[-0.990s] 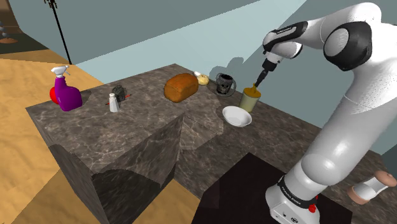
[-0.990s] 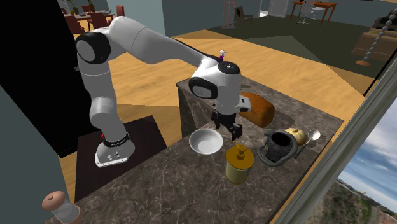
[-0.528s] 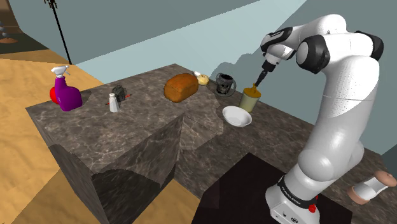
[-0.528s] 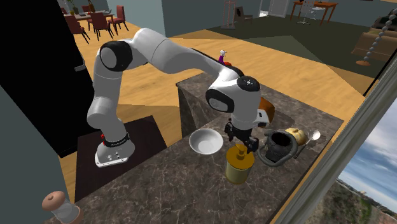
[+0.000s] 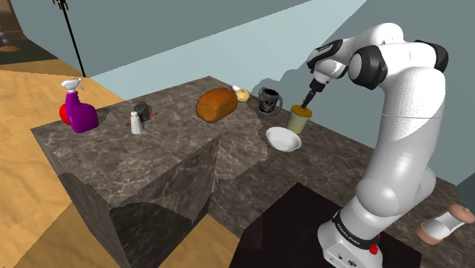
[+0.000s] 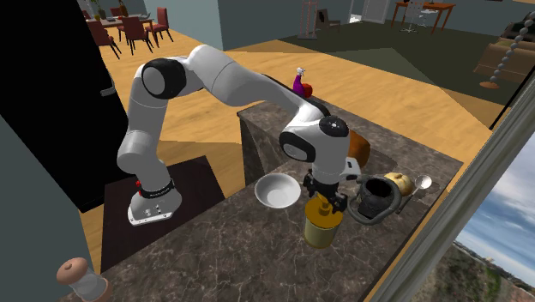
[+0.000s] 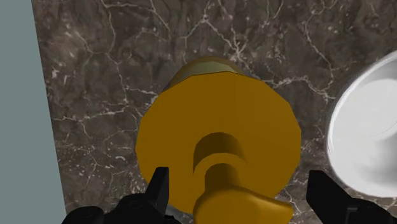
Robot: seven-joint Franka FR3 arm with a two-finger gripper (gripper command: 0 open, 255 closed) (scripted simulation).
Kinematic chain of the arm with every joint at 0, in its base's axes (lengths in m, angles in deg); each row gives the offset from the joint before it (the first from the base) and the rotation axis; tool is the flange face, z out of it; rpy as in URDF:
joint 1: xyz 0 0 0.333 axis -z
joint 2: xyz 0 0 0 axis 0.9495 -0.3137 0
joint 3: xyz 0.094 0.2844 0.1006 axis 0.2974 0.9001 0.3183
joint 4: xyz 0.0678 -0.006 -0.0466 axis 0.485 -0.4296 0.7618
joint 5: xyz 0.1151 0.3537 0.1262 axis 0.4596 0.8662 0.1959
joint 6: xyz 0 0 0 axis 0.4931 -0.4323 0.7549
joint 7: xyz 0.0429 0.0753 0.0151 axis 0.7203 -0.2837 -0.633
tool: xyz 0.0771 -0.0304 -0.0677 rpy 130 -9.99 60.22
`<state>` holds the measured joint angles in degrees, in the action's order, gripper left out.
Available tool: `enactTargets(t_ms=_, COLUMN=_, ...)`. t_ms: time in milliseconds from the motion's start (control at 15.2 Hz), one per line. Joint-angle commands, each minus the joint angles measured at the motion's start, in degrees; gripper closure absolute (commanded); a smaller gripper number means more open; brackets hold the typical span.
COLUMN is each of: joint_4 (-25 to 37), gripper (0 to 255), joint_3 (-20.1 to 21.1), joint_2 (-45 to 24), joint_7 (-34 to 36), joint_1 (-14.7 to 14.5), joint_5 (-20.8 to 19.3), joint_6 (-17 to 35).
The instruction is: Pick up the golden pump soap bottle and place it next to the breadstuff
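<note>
Black fingers (image 7: 159, 186) stand spread wide, and we see the gripper (image 7: 242, 191) straddling the pump head of the golden soap bottle (image 7: 216, 137), neither finger touching it. The bottle stands upright on the dark marble counter (image 7: 114, 76), directly under the hand. In the shoulder view the gripper (image 5: 307, 99) hangs just above the bottle (image 5: 299, 118).

A white bowl (image 6: 277, 190) sits just beside the bottle (image 6: 322, 225) on the side nearer the stand, and a dark mug (image 6: 375, 197) stands near it on the other side. We find the counter's edge close behind the bottle, against a grey wall (image 7: 16, 95). The brown loaf (image 5: 216, 103) lies well apart, past the mug (image 5: 268, 100), with bare marble in front of it.

The white arm (image 5: 403, 137) rises from its stand (image 5: 304, 228), folds at the elbow and turns the wrist straight down over the bottle.
</note>
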<state>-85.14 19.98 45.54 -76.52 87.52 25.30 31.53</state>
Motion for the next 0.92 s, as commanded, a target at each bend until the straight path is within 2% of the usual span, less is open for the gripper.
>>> enactTargets(t_ms=0, joint_4=-0.11, gripper=0, joint_3=0.04, joint_2=-0.09, joint_7=-0.08, joint_1=0.02, joint_5=0.09, joint_6=0.21)
enactTargets(t_ms=330, joint_4=-0.11, gripper=0, joint_3=0.04, joint_2=-0.09, joint_7=-0.08, joint_1=0.02, joint_5=0.09, joint_6=0.2)
enactTargets(t_ms=396, joint_4=-0.11, gripper=255, joint_3=0.04, joint_2=-0.09, joint_7=-0.08, joint_1=0.02, joint_5=0.09, joint_6=0.2)
enactTargets(t_ms=858, joint_4=-0.11, gripper=255, joint_3=0.04, joint_2=-0.08, joint_7=-0.07, joint_1=0.02, joint_5=0.09, joint_6=0.2)
